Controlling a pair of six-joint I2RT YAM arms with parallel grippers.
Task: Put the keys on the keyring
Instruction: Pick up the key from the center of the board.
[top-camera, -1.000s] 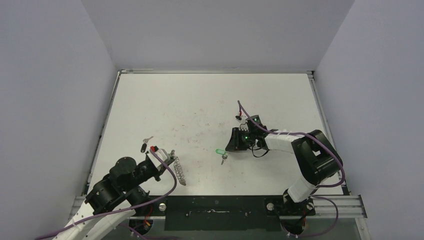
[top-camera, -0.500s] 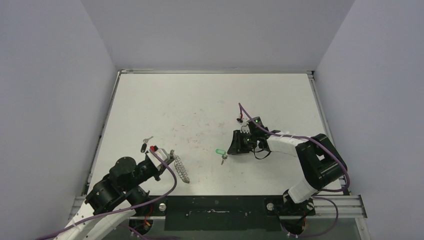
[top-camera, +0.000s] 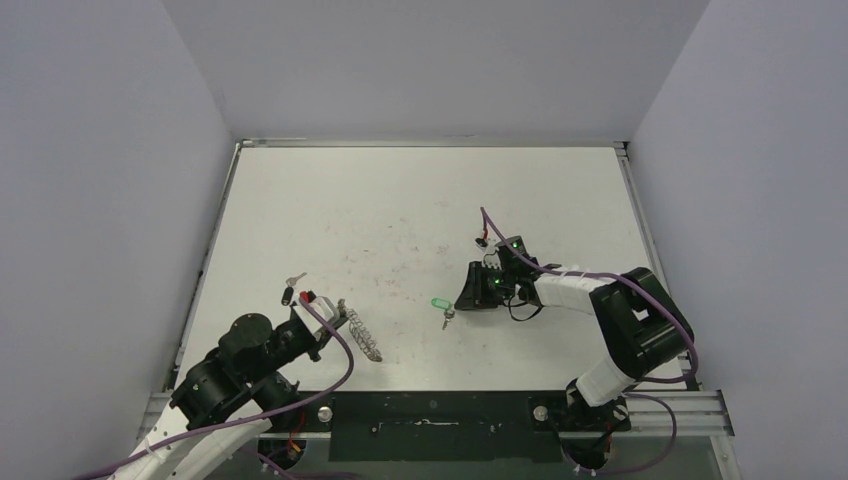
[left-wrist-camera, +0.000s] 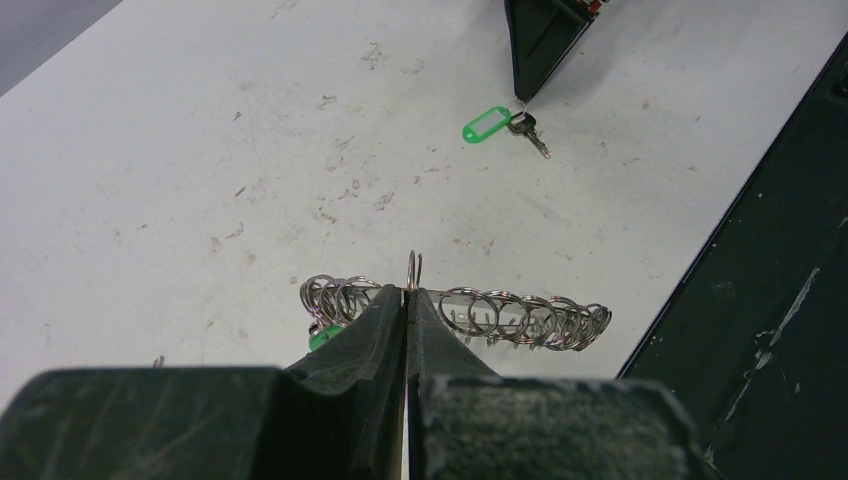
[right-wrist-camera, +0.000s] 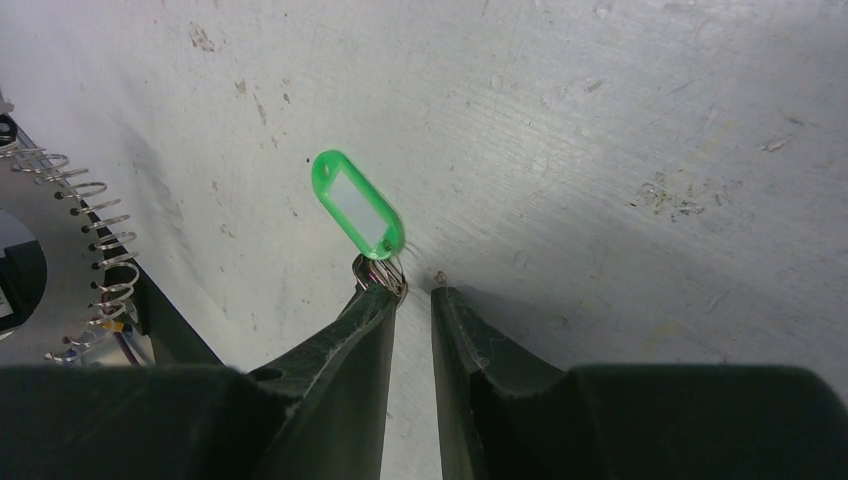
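Note:
The keyring (top-camera: 364, 337) is a hoop of looped wire. My left gripper (top-camera: 338, 319) is shut on its rim and holds it at the table's near left; in the left wrist view the keyring (left-wrist-camera: 520, 318) stretches across behind my left gripper (left-wrist-camera: 408, 293). The green-headed key (top-camera: 440, 303) lies flat mid-table, its metal end (left-wrist-camera: 530, 130) beside the green head (left-wrist-camera: 487, 123). My right gripper (top-camera: 466, 292) is slightly open right beside it. In the right wrist view the right gripper (right-wrist-camera: 412, 292) has its left fingertip (right-wrist-camera: 375, 300) touching the metal by the green head (right-wrist-camera: 360, 205); nothing sits between the jaws. The black-headed key (top-camera: 288, 294) and silver key (top-camera: 295, 278) lie beyond the left gripper.
The white table (top-camera: 400, 200) is scuffed, with grey walls on three sides. A black rail (top-camera: 430, 412) runs along the near edge. The right arm's purple cable (top-camera: 492, 228) loops above its wrist.
The right gripper has edged a little down and right. The keyring has swung slightly in the left gripper. The keys have not moved.

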